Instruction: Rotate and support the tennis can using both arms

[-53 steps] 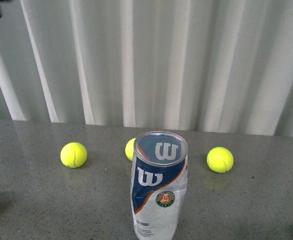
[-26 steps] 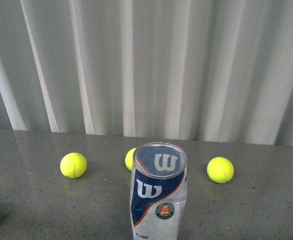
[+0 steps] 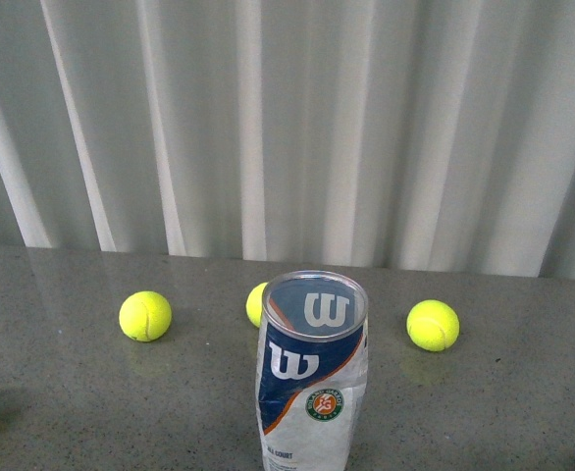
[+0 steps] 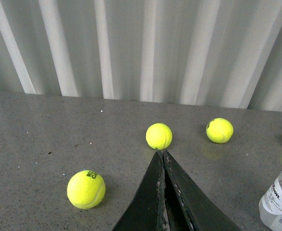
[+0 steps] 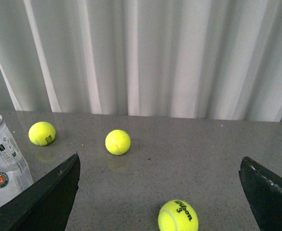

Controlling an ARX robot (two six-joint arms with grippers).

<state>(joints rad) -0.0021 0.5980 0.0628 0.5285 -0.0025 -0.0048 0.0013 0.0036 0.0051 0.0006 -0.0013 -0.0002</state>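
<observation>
In the front view the tennis can (image 3: 312,378) stands upright on the grey bench (image 3: 72,402), near me and about in the middle, its open silver rim facing up. Compared with one second ago, a dark piece that showed in the far left upper corner is gone, and the whole picture has shifted a little: the can and the balls sat a bit higher then, dropped, and now come partly back. I judge that the camera body moved, not the can, because the ball on the left (image 3: 145,315), the ball half hidden behind the can (image 3: 257,303) and the ball on the right (image 3: 433,325) keep the same places around it. No arm shows here, so nothing touches the can. In the left wrist view the left hand (image 4: 162,159) has its two black fingers pressed together to a point, holding nothing; only an edge of the can (image 4: 279,202) appears, well apart from it. In the right wrist view the right hand (image 5: 160,192) is spread wide, with a ball (image 5: 178,216) lying on the bench between the fingers, and the can (image 5: 4,168) just beside one finger. I think the rotate and support work is not yet begun; both hands must first approach the can.
</observation>
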